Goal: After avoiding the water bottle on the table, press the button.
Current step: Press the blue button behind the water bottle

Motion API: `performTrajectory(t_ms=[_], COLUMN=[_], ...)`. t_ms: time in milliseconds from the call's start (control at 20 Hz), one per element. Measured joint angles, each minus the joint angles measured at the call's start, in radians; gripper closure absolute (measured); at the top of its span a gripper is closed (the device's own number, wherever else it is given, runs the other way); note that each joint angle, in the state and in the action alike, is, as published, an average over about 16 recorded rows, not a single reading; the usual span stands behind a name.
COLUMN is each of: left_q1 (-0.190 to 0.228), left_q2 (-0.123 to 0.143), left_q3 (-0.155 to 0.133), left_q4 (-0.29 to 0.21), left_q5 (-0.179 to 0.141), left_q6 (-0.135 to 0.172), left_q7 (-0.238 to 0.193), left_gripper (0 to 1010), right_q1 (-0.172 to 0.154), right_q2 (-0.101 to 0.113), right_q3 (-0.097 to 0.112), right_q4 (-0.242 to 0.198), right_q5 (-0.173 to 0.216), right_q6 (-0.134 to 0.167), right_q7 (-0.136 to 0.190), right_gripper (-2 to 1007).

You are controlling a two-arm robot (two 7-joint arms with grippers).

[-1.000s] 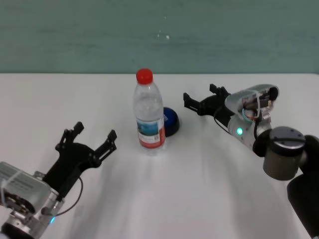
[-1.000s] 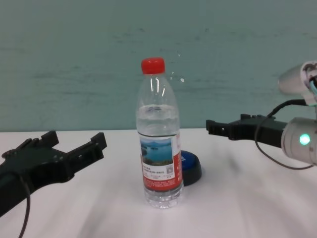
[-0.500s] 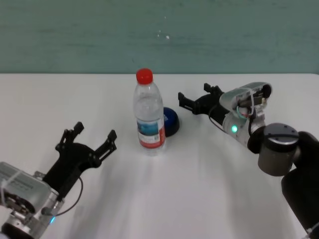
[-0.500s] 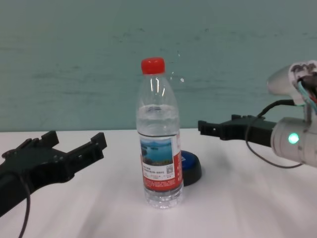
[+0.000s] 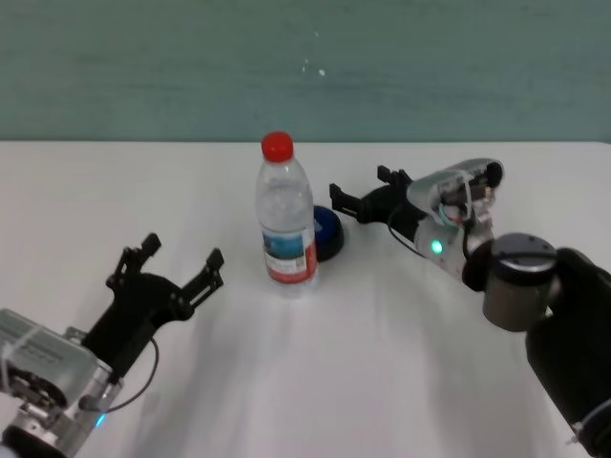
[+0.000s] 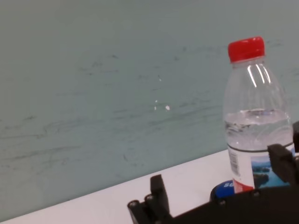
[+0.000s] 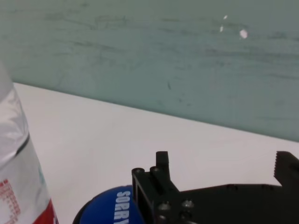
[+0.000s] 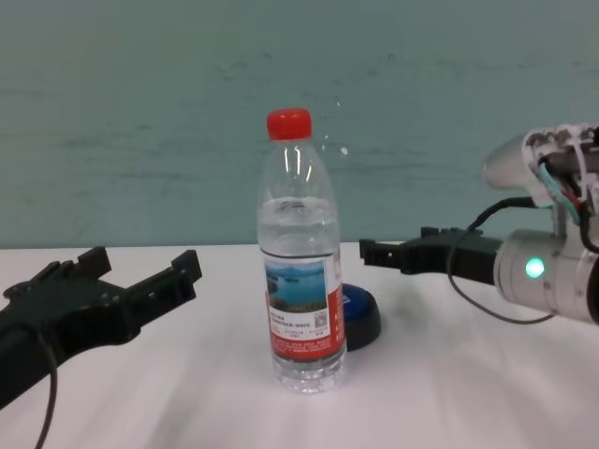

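The water bottle [image 5: 285, 229] with a red cap stands upright at the middle of the white table [image 5: 382, 372]. It also shows in the chest view [image 8: 301, 281]. The blue button [image 5: 328, 234] on its black base sits just behind and to the right of the bottle, partly hidden by it in the chest view [image 8: 361, 318]. My right gripper [image 5: 360, 185] is open, held above the table just right of the button, clear of the bottle. In the right wrist view the button [image 7: 110, 207] lies close below its fingers [image 7: 159, 182]. My left gripper [image 5: 183, 253] is open and empty at the near left.
A teal wall [image 5: 305, 67] runs along the table's far edge. The bottle [image 6: 254, 121] stands between my left gripper and the button. Bare tabletop [image 8: 468, 393] lies in front of the bottle and to the right.
My right gripper has moved left, toward the bottle's right side, and is now close to the button. The left arm and the bottle have not moved.
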Motion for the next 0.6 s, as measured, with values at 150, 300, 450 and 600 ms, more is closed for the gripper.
performTrajectory(t_ms=[150, 300, 450, 600], left_q1=[0.000, 0.000, 0.000, 0.000], left_q2=[0.000, 0.000, 0.000, 0.000], left_q3=[0.000, 0.000, 0.000, 0.000], left_q4=[0.000, 0.000, 0.000, 0.000], left_q5=[0.000, 0.000, 0.000, 0.000], left_q6=[0.000, 0.000, 0.000, 0.000], left_q7=[0.000, 0.000, 0.000, 0.000], left_gripper=[0, 0, 0, 0], right_q1=[0.011, 0.021, 0.027, 0.031], right_q2=[-0.005, -0.009, -0.013, -0.016], right_q3=[-0.004, -0.007, -0.009, -0.010], right_q4=[0.026, 0.050, 0.069, 0.084], right_q5=[0.001, 0.002, 0.003, 0.005], right_q6=[-0.003, -0.005, -0.007, -0.008], right_q7=[0.004, 0.008, 0.010, 0.011], right_gripper=[1, 1, 1, 1])
